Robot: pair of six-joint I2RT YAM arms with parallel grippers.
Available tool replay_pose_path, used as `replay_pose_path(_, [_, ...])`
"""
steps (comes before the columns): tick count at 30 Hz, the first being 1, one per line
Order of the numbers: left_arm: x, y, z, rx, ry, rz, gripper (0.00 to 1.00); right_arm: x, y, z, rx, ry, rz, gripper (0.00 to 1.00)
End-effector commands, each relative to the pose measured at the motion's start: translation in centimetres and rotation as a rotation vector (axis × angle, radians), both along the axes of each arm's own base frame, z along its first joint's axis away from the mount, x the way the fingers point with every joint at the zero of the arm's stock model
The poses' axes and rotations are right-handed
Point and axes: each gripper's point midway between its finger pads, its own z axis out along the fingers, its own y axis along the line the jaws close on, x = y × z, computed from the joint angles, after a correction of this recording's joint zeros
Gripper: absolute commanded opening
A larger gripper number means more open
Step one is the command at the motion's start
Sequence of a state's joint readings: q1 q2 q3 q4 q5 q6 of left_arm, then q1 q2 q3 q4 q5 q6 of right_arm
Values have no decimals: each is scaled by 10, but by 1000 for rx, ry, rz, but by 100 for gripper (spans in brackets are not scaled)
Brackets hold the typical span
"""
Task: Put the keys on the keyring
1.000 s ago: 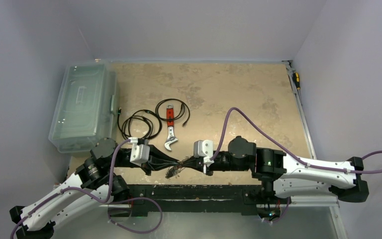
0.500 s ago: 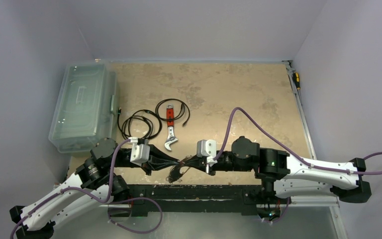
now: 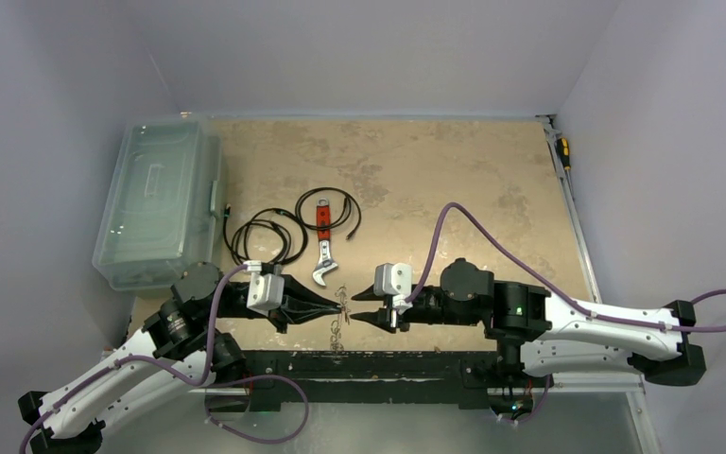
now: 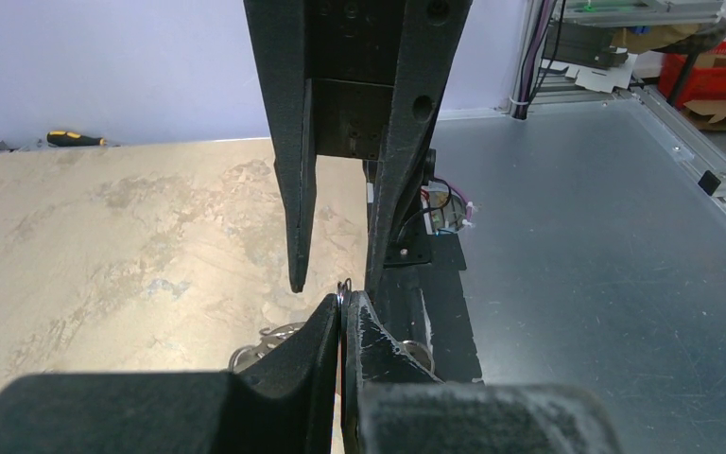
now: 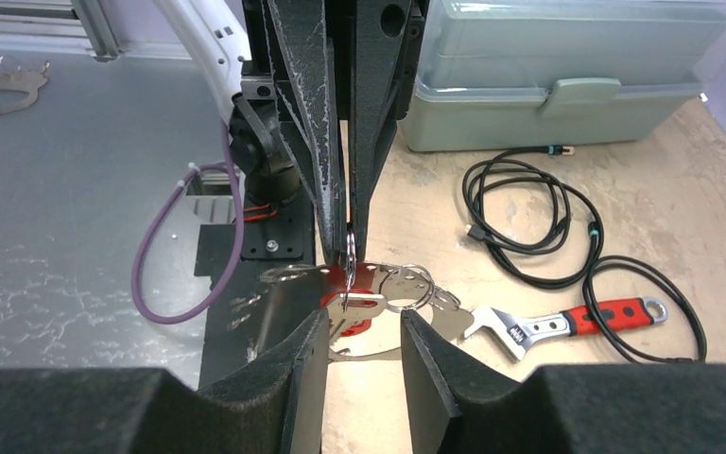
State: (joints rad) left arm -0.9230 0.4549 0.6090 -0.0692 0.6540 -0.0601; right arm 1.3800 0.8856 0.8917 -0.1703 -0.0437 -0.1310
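My left gripper point(image 3: 340, 305) is shut on the thin silvery keyring point(image 5: 351, 248), pinched at its fingertips point(image 4: 342, 301). The keys point(image 5: 364, 301) hang in a bunch below the ring, together with a red tag point(image 5: 340, 276) and more wire loops. They also show in the top view point(image 3: 337, 329) near the table's front edge. My right gripper point(image 5: 364, 322) is open and empty. It faces the left gripper and stands just short of the bunch, on its right point(image 3: 361, 317). Its fingers point(image 4: 295, 208) stand apart beside the ring.
A red-handled wrench point(image 3: 322, 248) and black coiled cables point(image 3: 265, 236) lie just behind the grippers. A clear lidded box point(image 3: 161, 203) stands at the left. A screwdriver point(image 3: 561, 151) lies at the far right edge. The black base rail point(image 3: 388, 364) runs below the keys.
My right gripper was at the key bunch against the left gripper. It has opened. The bunch now hangs from the left gripper alone.
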Motion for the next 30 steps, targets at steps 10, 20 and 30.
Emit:
replay_pose_path(10, [0, 2, 16, -52, -35, 7, 0, -3, 16, 28, 77, -14, 41, 33])
replay_pose_path(20, [1, 3, 16, -52, -37, 11, 0, -4, 19, 35, 92, -16, 50, 32])
replay_pose_path(30, [0, 3, 16, -54, -37, 10, 0, -5, 18, 38, 101, -24, 53, 26])
